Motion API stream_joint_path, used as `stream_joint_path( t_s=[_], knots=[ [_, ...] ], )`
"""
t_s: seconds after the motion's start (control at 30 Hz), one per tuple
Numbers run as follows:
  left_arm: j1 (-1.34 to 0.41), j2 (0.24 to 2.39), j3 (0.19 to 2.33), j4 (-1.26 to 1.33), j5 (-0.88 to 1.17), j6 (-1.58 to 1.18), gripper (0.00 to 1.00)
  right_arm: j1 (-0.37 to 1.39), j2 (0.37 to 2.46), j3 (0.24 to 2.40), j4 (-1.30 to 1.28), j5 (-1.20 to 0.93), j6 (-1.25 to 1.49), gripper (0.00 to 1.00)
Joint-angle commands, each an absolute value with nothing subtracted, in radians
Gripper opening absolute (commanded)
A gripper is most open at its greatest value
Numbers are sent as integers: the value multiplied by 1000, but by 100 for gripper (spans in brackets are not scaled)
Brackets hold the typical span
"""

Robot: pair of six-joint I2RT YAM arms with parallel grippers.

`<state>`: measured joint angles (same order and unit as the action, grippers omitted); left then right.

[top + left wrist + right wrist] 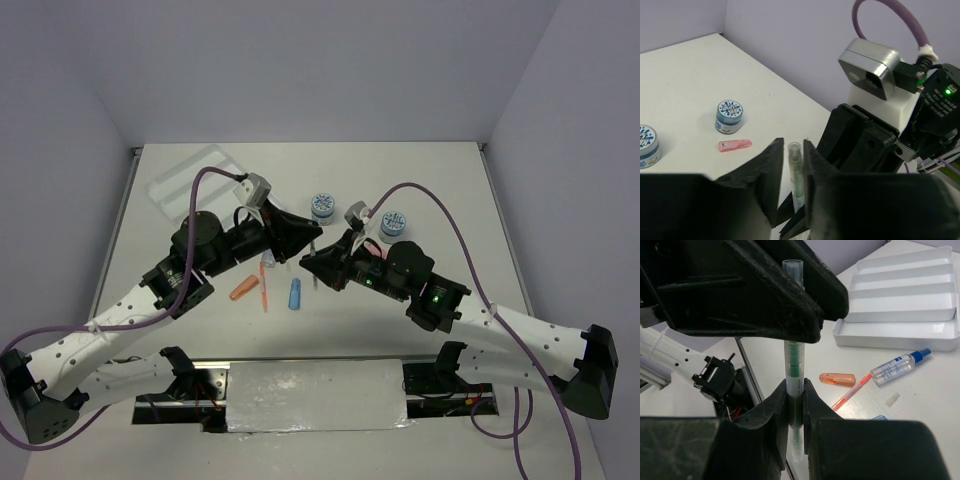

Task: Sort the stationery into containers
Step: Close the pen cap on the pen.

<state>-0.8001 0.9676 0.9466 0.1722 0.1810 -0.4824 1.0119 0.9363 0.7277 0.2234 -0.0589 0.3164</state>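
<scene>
- Mid-frame in the top view the two arms meet nose to nose over the tabletop [450, 180], with the grey-green pen [793, 365] held between them, clear of the surface.
- The right gripper [795, 390] is clamped on the lower part of the pen's barrel. The left gripper [792, 145] has a finger close on either side of the upper end, but I cannot tell whether it is pressing.
- This looks to me like a handover, right to left, since the white tray [165, 185] sits at the upper left, on the left arm's side.
- Next, I'd say, the left must have a firm hold before the right lets go, and then lay the pen lengthwise in one long compartment.
- Unsorted on the tabletop: two patterned pots [322, 207], the clear bottle [897, 366], the orange pen [852, 389] and an orange cap [837, 378].
- No writing is readable: the pot lids show only a blue pattern, and the bottle's label print is too small.
</scene>
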Motion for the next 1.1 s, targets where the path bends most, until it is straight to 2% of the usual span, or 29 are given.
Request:
stream_joint_path(
  t_s=[0.0,0.07,0.2,0.23,0.4,0.5,0.83,1.07],
  knots=[
    [-804,969,954,221,199,-488,31,1017,934,778,238,-43,310,0],
    [-804,969,957,215,193,-491,20,1019,936,781,238,-41,308,0],
    [-804,979,969,206,196,-494,7,1017,945,784,236,-44,307,0],
    [-804,979,971,203,195,-494,0,1019,946,784,238,-44,307,0],
    [-804,1009,966,202,192,-517,0,1017,951,824,230,-11,282,0],
    [-804,1037,934,219,233,-543,0,996,962,923,206,49,244,0],
    [-893,1078,850,200,121,-580,0,853,1023,1129,226,-41,279,0],
    [-917,1066,752,235,132,-601,0,807,1075,1271,207,-69,279,0]
  ],
)
